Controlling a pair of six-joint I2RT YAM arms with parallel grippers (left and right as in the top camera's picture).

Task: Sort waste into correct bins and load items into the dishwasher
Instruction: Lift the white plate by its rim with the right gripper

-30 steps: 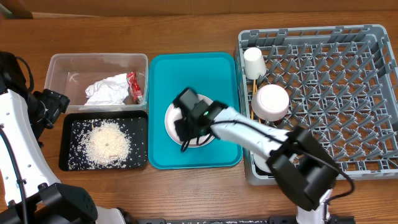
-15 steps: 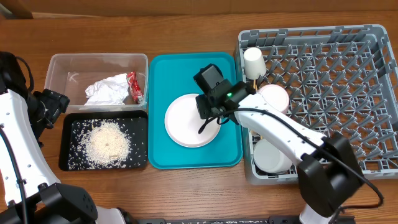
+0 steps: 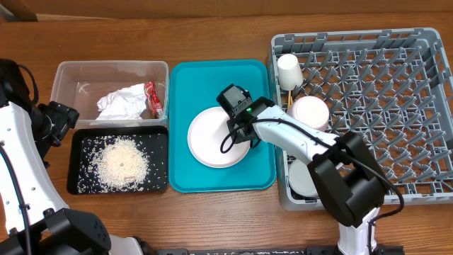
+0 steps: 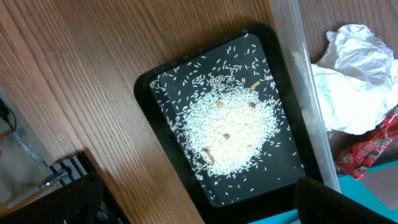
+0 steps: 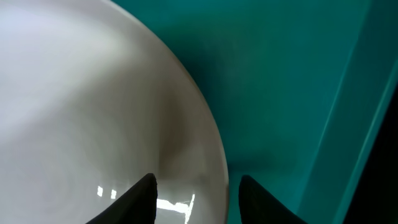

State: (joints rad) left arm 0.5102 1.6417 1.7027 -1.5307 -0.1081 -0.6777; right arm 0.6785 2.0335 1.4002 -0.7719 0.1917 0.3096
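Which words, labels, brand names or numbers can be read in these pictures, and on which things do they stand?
red snack wrapper: pale lettering shows on it, but it is too blurred to read.
No other word, label, number or sign can be seen in any view.

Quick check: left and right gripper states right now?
Left gripper: open, holding nothing.
Right gripper: open, fingers astride the plate rim, not clamped on it.
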